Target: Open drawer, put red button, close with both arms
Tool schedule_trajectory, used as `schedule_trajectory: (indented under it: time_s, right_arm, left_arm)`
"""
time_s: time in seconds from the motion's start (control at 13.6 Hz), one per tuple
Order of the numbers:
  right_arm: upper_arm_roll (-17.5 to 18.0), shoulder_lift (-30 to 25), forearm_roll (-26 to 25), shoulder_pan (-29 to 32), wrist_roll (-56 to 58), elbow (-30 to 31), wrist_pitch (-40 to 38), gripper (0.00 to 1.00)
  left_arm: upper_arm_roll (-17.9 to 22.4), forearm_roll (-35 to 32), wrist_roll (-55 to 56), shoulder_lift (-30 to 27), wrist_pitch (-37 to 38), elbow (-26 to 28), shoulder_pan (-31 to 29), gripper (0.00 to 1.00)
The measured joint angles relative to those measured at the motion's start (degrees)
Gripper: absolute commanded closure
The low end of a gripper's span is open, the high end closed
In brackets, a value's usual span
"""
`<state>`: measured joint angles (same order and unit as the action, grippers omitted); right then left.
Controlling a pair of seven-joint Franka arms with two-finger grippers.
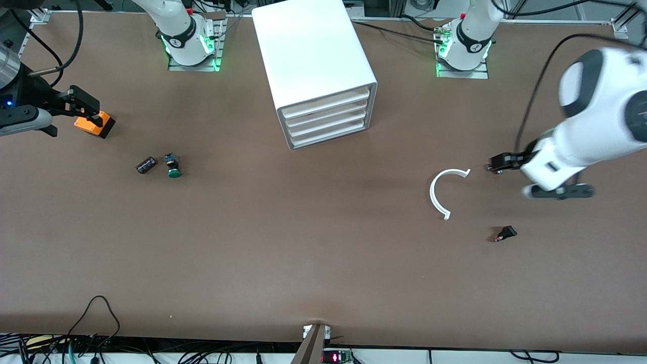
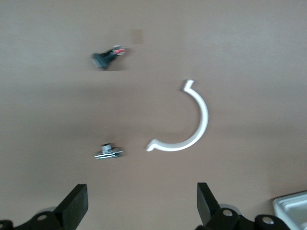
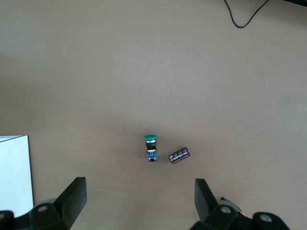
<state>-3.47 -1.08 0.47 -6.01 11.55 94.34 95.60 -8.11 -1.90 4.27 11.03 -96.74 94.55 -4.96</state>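
Note:
The white four-drawer cabinet (image 1: 313, 55) stands between the two arm bases, and every drawer is shut, including the second from the top (image 1: 328, 115). No red button shows in any view. My left gripper (image 1: 498, 164) is open and empty, hanging over the table beside a white C-shaped piece (image 1: 441, 194) toward the left arm's end. In the left wrist view it (image 2: 142, 203) has bare table between its fingers. My right gripper (image 1: 86, 108) is open and empty over an orange box (image 1: 95, 124) at the right arm's end. It also shows in the right wrist view (image 3: 139, 201).
A green-capped button (image 1: 173, 167) and a dark cylinder (image 1: 146, 165) lie close together toward the right arm's end. A small black part with a red end (image 1: 505, 233) lies nearer the camera than the C-shaped piece. A small grey metal piece (image 2: 108, 152) shows in the left wrist view.

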Motion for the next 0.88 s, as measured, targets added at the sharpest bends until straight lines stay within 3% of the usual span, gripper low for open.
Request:
schedule_trajectory:
  time_s: [0.22, 0.59, 0.88]
  right_arm:
    - [0.1, 0.0, 0.0, 0.0, 0.0, 0.0, 0.0, 0.00]
    - [0.1, 0.0, 0.0, 0.0, 0.0, 0.0, 0.0, 0.00]
    - [0.1, 0.0, 0.0, 0.0, 0.0, 0.0, 0.0, 0.00]
  left_arm:
    - [4.4, 0.2, -4.6, -3.7, 3.1, 0.1, 0.0, 0.00]
    - [7.7, 0.2, -5.4, -11.9, 12.3, 0.5, 1.4, 0.00]
    - [10.3, 0.2, -6.1, -17.2, 15.2, 1.8, 3.2, 0.00]
